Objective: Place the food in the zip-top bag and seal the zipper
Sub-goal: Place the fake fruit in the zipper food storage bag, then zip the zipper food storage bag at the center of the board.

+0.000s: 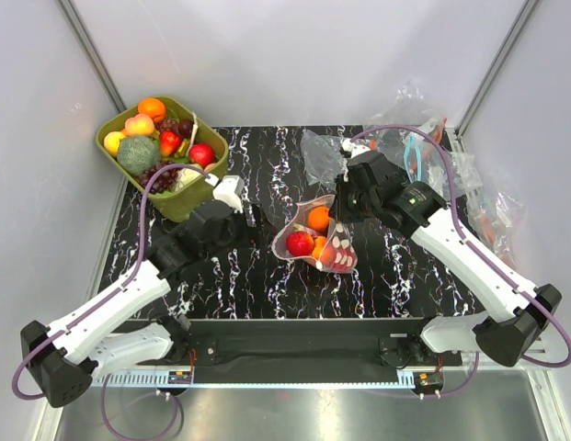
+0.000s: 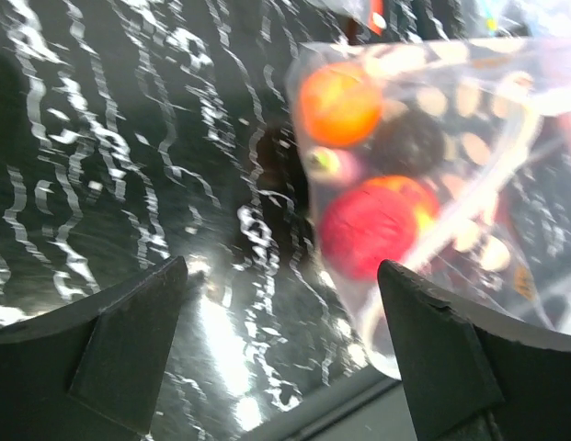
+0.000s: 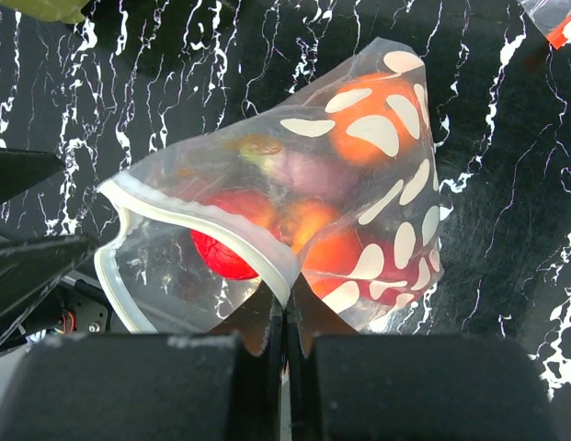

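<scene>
The white-dotted zip-top bag (image 1: 329, 257) stands in the middle of the black marbled table, mouth open. It holds the food: an orange piece (image 1: 319, 218), a red piece (image 1: 300, 243) and more orange ones. My right gripper (image 3: 287, 308) is shut on the bag's white zipper strip (image 3: 202, 225) at one end of the mouth; it also shows in the top view (image 1: 340, 216). Red, orange and purple food shows through the bag (image 3: 377, 156). My left gripper (image 2: 280, 303) is open and empty, just left of the bag (image 2: 451, 110), with the red piece (image 2: 368, 230) ahead to the right.
An olive-green tub (image 1: 177, 206) full of other fruits and vegetables stands at the back left, close behind my left gripper (image 1: 251, 218). Several clear undotted bags (image 1: 414, 138) lie at the back right. The table's front edge is near both arm bases.
</scene>
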Controlling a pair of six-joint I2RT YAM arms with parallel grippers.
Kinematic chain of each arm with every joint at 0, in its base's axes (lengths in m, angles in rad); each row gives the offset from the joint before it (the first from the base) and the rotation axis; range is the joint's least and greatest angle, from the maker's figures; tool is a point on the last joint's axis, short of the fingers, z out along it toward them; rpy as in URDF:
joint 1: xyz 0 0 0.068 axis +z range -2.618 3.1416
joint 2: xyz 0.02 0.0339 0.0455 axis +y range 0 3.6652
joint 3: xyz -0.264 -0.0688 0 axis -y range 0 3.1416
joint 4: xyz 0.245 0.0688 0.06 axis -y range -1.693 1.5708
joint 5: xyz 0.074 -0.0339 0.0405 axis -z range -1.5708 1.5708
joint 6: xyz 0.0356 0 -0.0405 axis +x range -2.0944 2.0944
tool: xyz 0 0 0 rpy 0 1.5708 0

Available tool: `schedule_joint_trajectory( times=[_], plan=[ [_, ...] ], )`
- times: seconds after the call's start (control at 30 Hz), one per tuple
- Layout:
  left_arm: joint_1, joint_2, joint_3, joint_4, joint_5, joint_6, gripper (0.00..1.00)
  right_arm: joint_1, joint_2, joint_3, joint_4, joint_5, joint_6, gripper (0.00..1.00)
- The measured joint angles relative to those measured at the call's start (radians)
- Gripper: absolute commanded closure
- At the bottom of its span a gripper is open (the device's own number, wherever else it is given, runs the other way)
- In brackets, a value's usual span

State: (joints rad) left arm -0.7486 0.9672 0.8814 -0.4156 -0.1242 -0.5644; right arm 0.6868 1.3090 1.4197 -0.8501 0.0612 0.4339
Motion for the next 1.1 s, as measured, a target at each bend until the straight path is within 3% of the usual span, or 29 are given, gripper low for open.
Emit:
schedule_joint_trajectory(
  times=[0.23,0.47,0.6,0.7,0.73,0.77,0.87,0.97,1.1],
  plan=[
    [-0.001,-0.011,0.0,0.023,0.047,-0.03,0.01,0.0,0.0,-0.014,0.001,0.0,-0.001,1.0],
    [-0.005,-0.006,0.0,0.059,0.11,-0.023,0.11,0.0,0.003,-0.014,0.01,-0.003,-0.003,1.0],
    [-0.007,0.038,-0.004,0.074,0.13,-0.012,0.23,0.0,0.018,-0.014,0.014,-0.003,-0.003,1.0],
    [-0.008,0.049,-0.021,0.079,0.144,-0.008,0.38,0.0,0.034,-0.014,0.014,-0.004,-0.003,1.0],
    [-0.009,0.051,-0.025,0.08,0.147,-0.007,0.45,0.0,0.038,-0.014,0.015,-0.005,-0.002,1.0],
    [-0.01,0.054,-0.026,0.079,0.149,-0.003,0.63,0.0,0.041,-0.013,0.015,-0.01,-0.002,1.0],
    [-0.01,0.072,-0.026,0.089,0.156,0.011,0.92,0.0,0.051,-0.013,0.021,-0.034,-0.002,1.0],
    [-0.01,0.092,-0.023,0.092,0.165,0.021,1.0,0.0,0.072,-0.001,0.025,-0.069,-0.002,1.0],
    [-0.01,0.095,0.014,0.065,0.179,0.026,1.0,0.008,0.124,0.031,0.035,-0.121,-0.001,1.0]
  ],
)
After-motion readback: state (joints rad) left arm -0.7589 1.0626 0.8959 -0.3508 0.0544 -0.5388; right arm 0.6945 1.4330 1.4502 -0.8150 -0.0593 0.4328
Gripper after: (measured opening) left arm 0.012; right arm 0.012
